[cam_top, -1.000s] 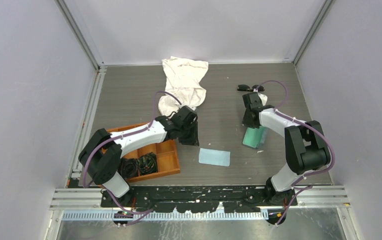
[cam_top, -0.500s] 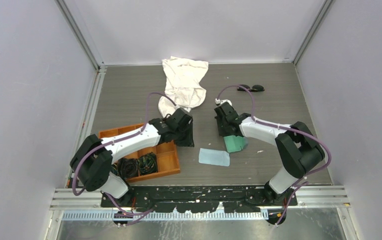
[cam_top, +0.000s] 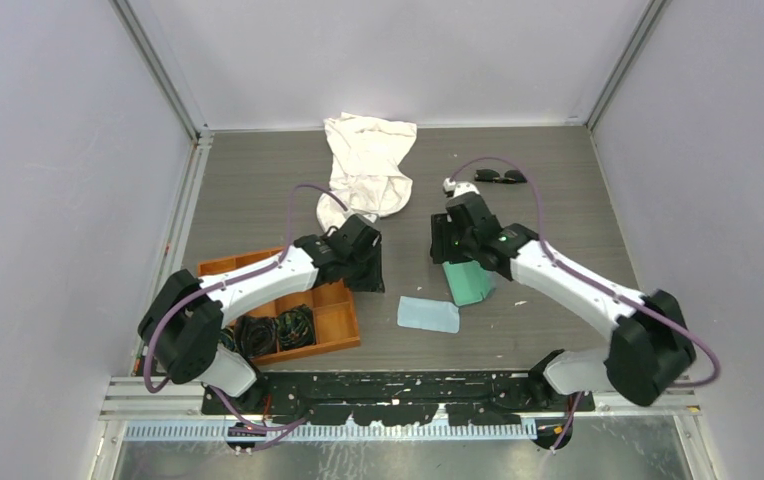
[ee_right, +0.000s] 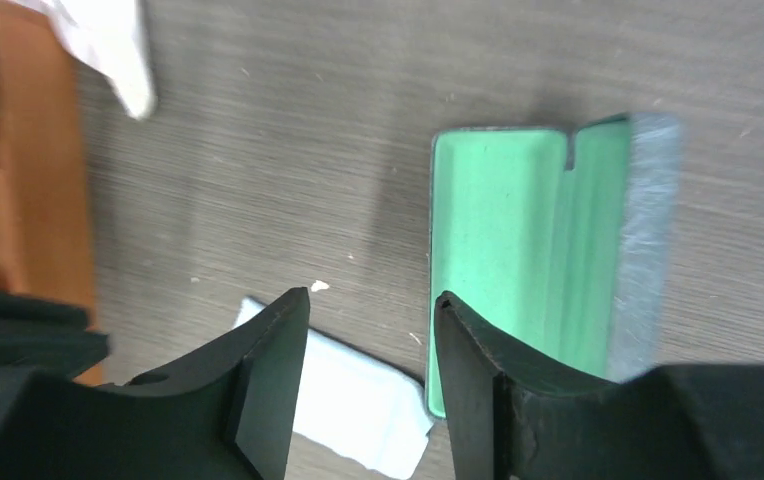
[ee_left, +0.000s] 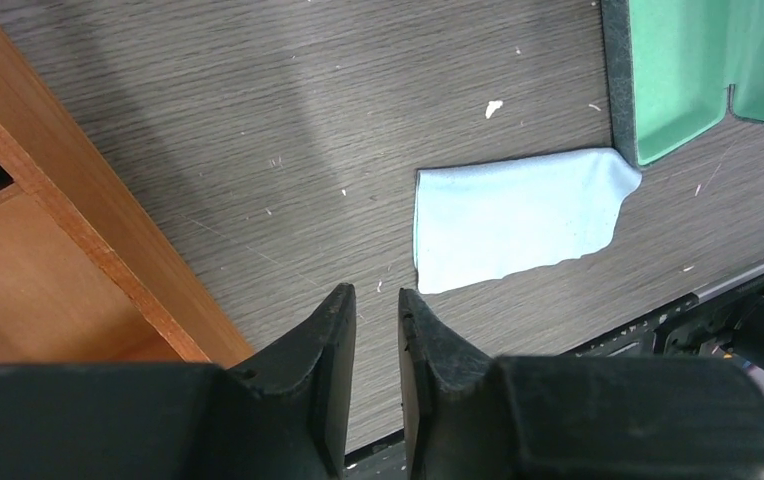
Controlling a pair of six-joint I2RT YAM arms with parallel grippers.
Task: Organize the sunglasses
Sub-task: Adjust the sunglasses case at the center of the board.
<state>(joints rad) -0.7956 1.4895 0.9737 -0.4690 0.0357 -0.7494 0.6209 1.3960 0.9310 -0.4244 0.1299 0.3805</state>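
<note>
The sunglasses [cam_top: 500, 176] lie folded on the table at the far right, beyond my right arm and apart from it. The open glasses case [cam_top: 470, 283] lies with its mint-green lining [ee_right: 518, 250] facing up, its corner beside a pale blue cloth [cam_top: 428, 313]. My right gripper [cam_top: 448, 250] hovers just left of the case, open and empty [ee_right: 371, 296]. My left gripper [cam_top: 370, 275] hangs by the orange tray's right edge. Its fingers stand a narrow gap apart with nothing between them [ee_left: 374, 293].
An orange wooden tray [cam_top: 343, 322] with black coiled bundles [cam_top: 278, 330] sits at the near left. A large white cloth [cam_top: 368, 165] lies crumpled at the back centre. Metal rails and grey walls edge the table.
My right gripper carried the case left toward the blue cloth, then opened and let it go. The left arm drifted only slightly.
</note>
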